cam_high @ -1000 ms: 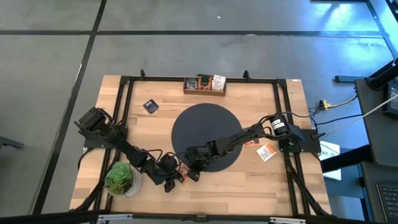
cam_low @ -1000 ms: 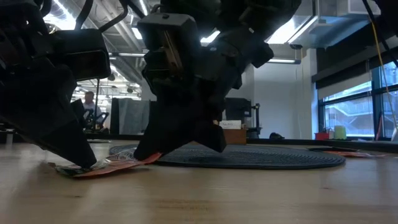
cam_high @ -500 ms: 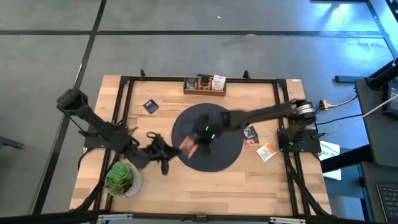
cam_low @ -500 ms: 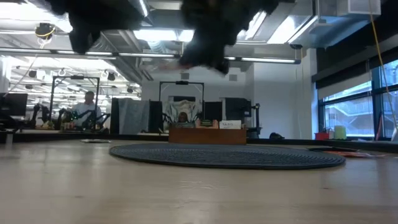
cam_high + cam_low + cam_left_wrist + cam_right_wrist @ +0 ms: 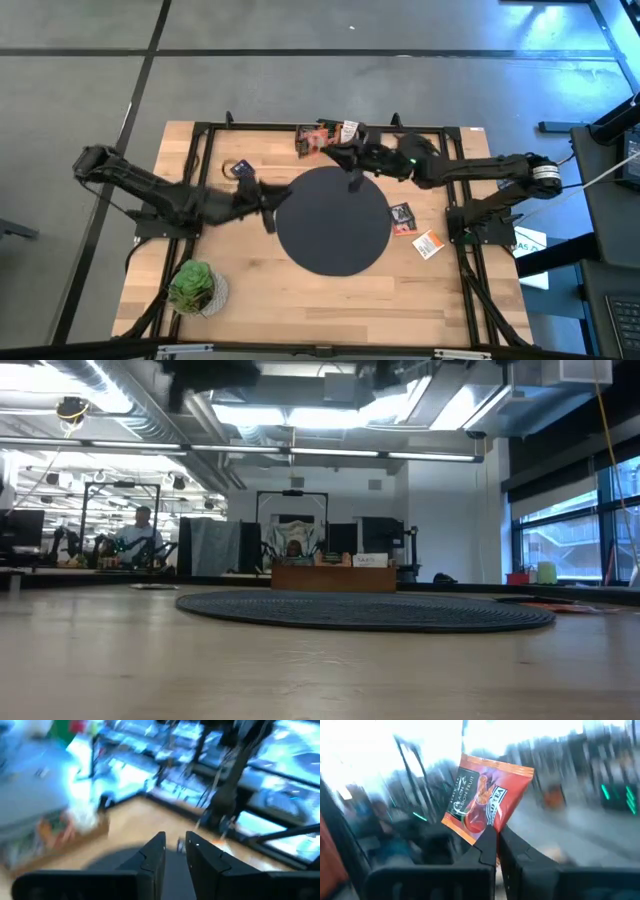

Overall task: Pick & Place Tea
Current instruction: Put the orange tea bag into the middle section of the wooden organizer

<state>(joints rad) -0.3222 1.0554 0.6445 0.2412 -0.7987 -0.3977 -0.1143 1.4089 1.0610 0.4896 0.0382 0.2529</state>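
- Orange-red foil tea-bag packet (image 5: 487,800), flat and squarish with a printed label, pinched by one lower corner between the right gripper (image 5: 496,845)'s two dark fingers; fingers narrow, clamped on the packet.
- High view: right gripper (image 5: 335,148) carries the packet (image 5: 318,140) over the far edge of the table, at the left end of the shallow wooden box (image 5: 330,141) and just past the rim of the black round woven mat (image 5: 332,220).
- More tea packets stand inside the box (image 5: 349,131); two lie loose on the bare wood right of the mat, one dark with red print (image 5: 402,215), one orange and white (image 5: 428,244). A dark purple packet (image 5: 242,170) lies on the wood left of the mat.
- Left gripper (image 5: 175,851) hangs over the mat's left edge, near the dark purple packet; fingers nearly together, a thin gap between them, nothing held.
- Step in hand, as I judge it: transport, with the packet almost at the box. Placing not yet done.
- Next move likely calls for lining the packet up over a free slot in the box, lowering, then parting the fingers; risk is the packet catching on the box wall or on the ones already standing there.
- Green leafy plant in a pot (image 5: 195,287) sits at the near left corner, well apart from the work.
- Low view shows only the mat and the box across the table; the left gripper's fingers show at its top edge, the right one's are out of frame.
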